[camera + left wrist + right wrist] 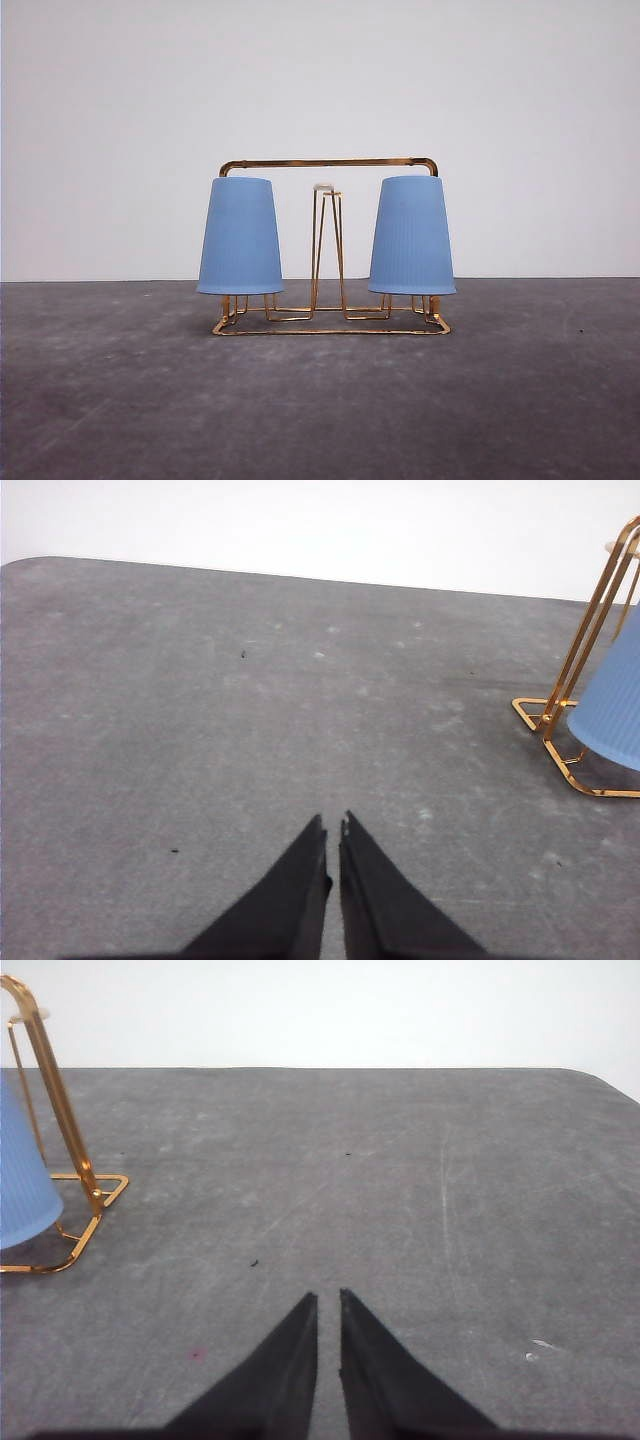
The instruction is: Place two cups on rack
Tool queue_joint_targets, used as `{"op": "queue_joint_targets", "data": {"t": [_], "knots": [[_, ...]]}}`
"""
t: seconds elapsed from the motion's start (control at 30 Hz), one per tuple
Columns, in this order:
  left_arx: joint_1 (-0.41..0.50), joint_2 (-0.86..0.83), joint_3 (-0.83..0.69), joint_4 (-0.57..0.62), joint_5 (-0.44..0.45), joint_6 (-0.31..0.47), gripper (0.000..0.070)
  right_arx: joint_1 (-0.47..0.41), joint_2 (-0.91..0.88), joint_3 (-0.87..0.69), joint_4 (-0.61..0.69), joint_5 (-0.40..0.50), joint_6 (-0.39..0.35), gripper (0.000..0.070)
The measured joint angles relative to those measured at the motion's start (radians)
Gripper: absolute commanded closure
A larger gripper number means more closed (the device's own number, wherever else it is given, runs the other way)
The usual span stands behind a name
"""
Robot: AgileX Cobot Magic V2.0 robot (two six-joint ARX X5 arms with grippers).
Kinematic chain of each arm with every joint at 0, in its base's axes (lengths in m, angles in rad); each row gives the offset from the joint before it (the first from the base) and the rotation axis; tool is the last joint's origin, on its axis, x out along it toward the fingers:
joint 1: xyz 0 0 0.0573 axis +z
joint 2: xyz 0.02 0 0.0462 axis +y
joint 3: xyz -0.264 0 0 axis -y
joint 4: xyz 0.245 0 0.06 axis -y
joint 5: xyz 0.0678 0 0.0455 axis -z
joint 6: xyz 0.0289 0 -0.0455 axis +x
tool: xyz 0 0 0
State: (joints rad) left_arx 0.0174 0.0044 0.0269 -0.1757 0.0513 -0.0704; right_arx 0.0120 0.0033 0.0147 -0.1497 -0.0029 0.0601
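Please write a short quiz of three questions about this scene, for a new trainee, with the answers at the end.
1. True or false: both cups sit upside down on the rack.
2. Which prongs are free? A) left B) middle C) right
3. Fill in: the left hand and the right hand are nearly ____ and hold nothing.

Key: 1 true; 2 B, the middle prongs; 3 shut.

Even, soft light; faint shadows, slight blur.
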Motion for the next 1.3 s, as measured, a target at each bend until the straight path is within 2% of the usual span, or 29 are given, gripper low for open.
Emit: {"op": "queue_joint_targets", "data": {"t": [1.3], "knots": [[0.0,0.0,0.0,0.0,0.0,0.0,0.07,0.0,0.0,0.0,0.0,0.0,0.0,0.0662]]}}
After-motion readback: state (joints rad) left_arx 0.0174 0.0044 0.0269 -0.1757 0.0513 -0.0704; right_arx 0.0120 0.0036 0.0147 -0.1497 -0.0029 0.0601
